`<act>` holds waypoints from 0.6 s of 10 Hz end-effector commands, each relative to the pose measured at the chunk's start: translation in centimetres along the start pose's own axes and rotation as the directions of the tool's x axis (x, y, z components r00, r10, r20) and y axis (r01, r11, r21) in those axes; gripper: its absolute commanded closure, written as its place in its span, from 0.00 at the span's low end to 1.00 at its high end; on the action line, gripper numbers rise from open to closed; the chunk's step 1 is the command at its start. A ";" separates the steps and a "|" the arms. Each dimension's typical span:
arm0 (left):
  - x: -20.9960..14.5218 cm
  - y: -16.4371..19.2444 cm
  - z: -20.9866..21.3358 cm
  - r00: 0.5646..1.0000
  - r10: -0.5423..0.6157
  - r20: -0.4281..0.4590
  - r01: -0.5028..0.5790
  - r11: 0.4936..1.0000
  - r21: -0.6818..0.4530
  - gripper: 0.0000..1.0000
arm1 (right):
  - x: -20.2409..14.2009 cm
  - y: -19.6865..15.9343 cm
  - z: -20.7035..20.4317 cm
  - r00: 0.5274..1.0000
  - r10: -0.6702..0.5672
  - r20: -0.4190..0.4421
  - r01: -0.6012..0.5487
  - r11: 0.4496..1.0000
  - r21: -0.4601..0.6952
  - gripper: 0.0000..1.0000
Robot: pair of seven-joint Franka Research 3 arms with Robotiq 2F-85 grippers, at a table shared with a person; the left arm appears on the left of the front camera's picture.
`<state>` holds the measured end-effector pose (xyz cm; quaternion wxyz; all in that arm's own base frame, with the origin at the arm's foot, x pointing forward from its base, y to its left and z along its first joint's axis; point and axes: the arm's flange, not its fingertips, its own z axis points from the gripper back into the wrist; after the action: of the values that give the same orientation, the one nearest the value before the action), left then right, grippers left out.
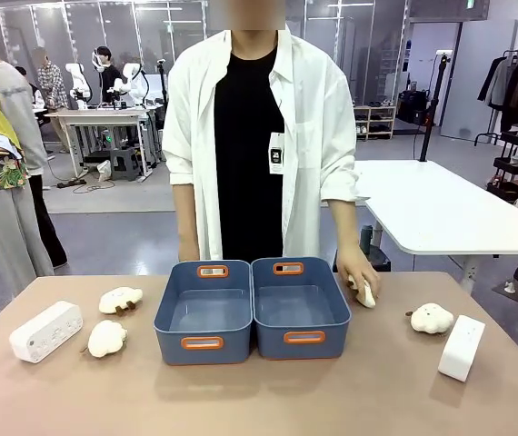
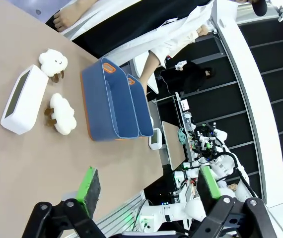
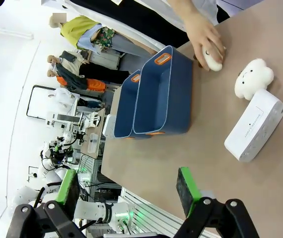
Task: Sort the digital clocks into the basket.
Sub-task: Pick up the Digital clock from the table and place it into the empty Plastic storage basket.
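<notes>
Sorting hasn't begun: my left gripper (image 2: 149, 188) and right gripper (image 3: 127, 187) both hang open and empty. One digital clock (image 1: 46, 331) lies at the table's left and the other clock (image 1: 462, 347) at its right, with the blue baskets (image 1: 175, 338) between them. Next, I judge, each arm reaches down to its nearer clock

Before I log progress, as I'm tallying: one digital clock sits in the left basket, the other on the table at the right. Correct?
No: the front view shows that clock on the table, left of the left basket, not in it. The rest holds.

Plush toy (image 1: 366, 295) half covered by person's hand (image 1: 353, 271); far clock (image 2: 155, 140) mostly behind bins (image 2: 106, 104).
</notes>
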<state>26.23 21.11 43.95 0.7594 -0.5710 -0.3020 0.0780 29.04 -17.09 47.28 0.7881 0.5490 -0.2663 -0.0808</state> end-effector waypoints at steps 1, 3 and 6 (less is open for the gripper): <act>-0.2 -0.1 0.4 1.000 -0.010 -0.007 0.010 1.000 -0.011 0.00 | -0.1 0.3 0.2 1.000 -0.007 -0.009 0.007 1.000 -0.007 0.00; -0.2 -0.1 0.4 1.000 -0.010 -0.007 0.010 1.000 -0.011 0.00 | -0.1 0.3 0.2 1.000 -0.007 -0.009 0.007 1.000 -0.007 0.00; -0.2 -0.1 0.4 1.000 -0.010 -0.007 0.010 1.000 -0.011 0.00 | -0.1 0.3 0.2 1.000 -0.007 -0.009 0.007 1.000 -0.007 0.00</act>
<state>26.23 21.10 43.96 0.7593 -0.5712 -0.3019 0.0778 29.03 -17.08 47.28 0.7882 0.5491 -0.2662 -0.0807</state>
